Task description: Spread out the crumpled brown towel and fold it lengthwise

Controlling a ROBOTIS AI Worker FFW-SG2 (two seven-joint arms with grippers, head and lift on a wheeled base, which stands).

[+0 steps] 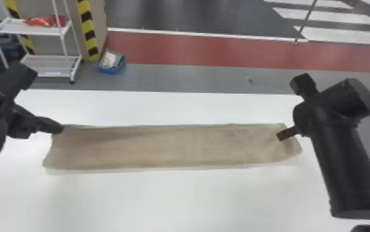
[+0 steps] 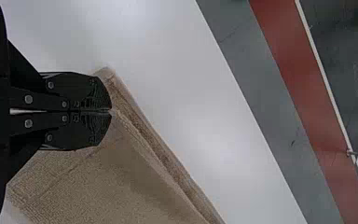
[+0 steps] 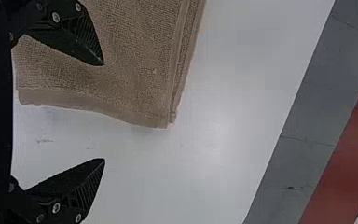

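The long brown cloth towel (image 1: 174, 148) lies on the flat white table (image 1: 174, 200), across mid-frame. The black two-fingered left gripper (image 1: 58, 128) is at its upper left corner, the black two-fingered right gripper (image 1: 286, 134) by its right end. Behind, upper left, the white open-shelved rack (image 1: 32, 31) stands left of the small blue box (image 1: 109, 70).

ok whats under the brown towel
The white table shows around the brown towel, which lies on it; the part directly beneath is covered, so anything else there can't be seen.
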